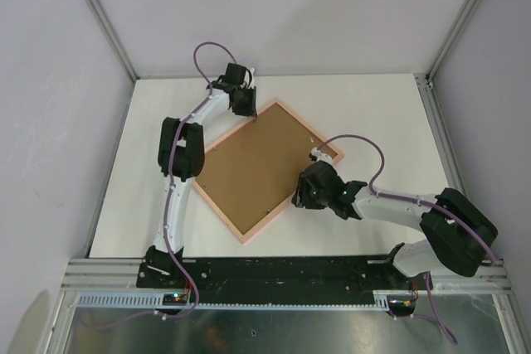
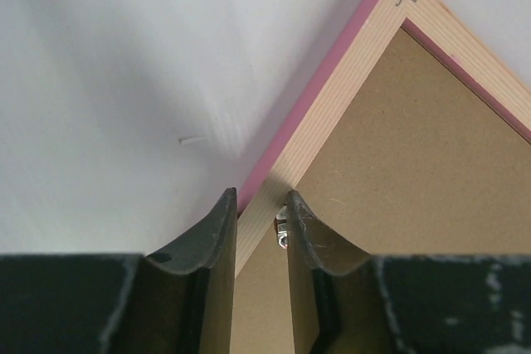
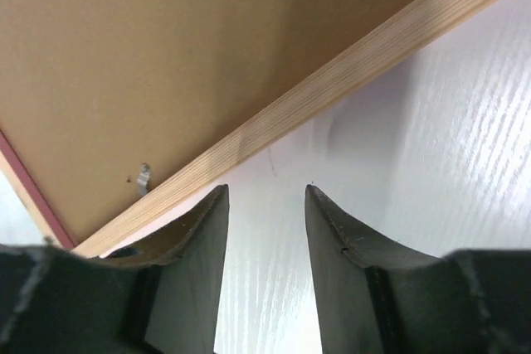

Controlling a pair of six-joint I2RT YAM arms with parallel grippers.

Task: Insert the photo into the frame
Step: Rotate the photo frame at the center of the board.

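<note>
Shows white table [image 1: 373,113] beneath both claws. Shows frame [image 1: 226,196] lying back-up, with brown board [image 1: 265,167] seated inside. Pinches frame's wooden rail in left claw [image 2: 261,196], with a metal clip [image 2: 282,225] just inside its right finger. Keeps right claw [image 3: 265,192] open and empty, frame's edge just ahead and left. Risks tilting frame and slipping board loose through any lift or twist of that pinch. Hides photo entirely, perhaps under board; cannot tell.

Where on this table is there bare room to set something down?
Bare table at far right beyond the frame, and near left outside the left arm. Crowded in the middle: frame, left gripper by its far corner, right gripper at its right edge.
</note>
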